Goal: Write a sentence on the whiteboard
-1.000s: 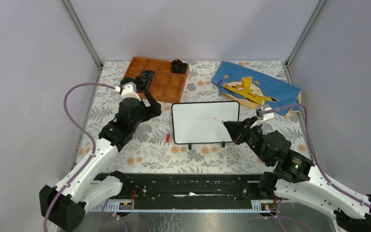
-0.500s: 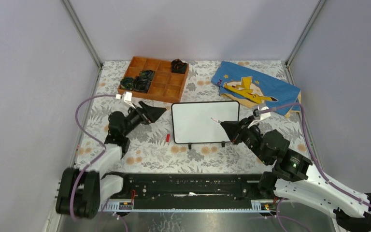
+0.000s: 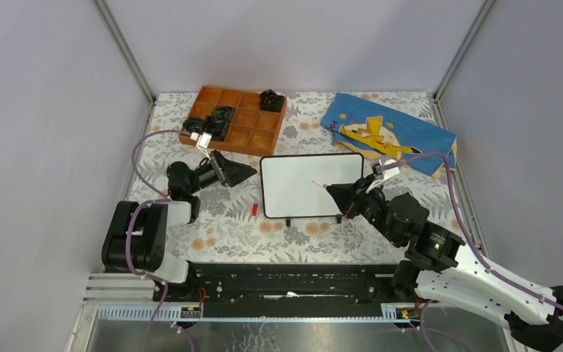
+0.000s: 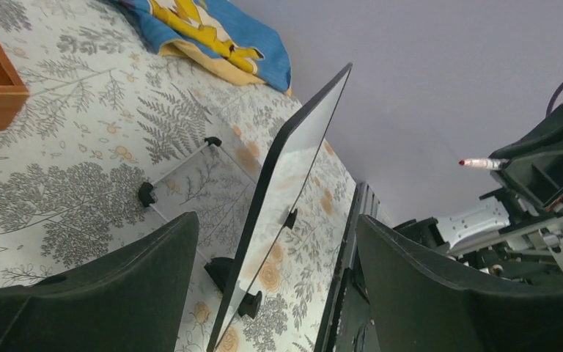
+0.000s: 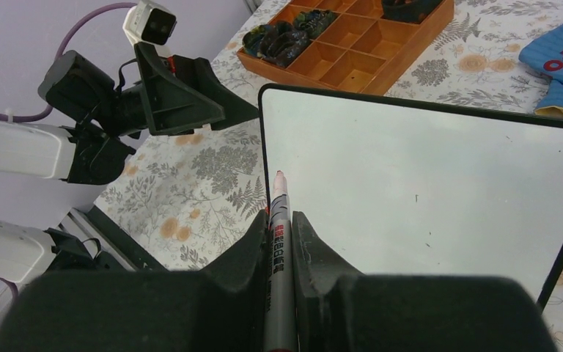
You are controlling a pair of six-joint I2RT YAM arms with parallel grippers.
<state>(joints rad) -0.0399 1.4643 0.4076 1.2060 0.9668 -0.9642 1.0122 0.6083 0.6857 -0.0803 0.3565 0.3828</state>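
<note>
The whiteboard (image 3: 293, 192) stands upright on its two black feet, right in front of the right claw (image 3: 332, 191), and its face shows plain glossy white. That claw is clamped tight on a marker (image 3: 321, 185) whose red tip aims at the middle of the board.

From overhead you can't judge whether the tip touches. The left wrist camera settles it: it looks along the board edge-on, and the tip hangs in the air with a gap to the face. The right wrist camera adds the grip itself, with both fingers (image 5: 245, 249) pinching the white barrel and the tip poking out above them. It also picks up a few tiny dark specks on the board.

The left claw (image 3: 249, 173) sits just off the board's left edge, jaws spread wide and holding nothing, with the edge lined up between them.

The right arm stretches forward from its base, forearm angled in toward the board. The left arm is folded low and tight, forearm lying nearly flat and pointing at the board.

A small red piece (image 3: 254, 210) lies on the floral tablecloth (image 3: 220, 220), nearer the bases than the left claw. A wooden compartment tray (image 3: 253, 128) sits beyond that claw, and a blue cloth with a yellow figure (image 3: 388, 132) lies beyond the right one.
</note>
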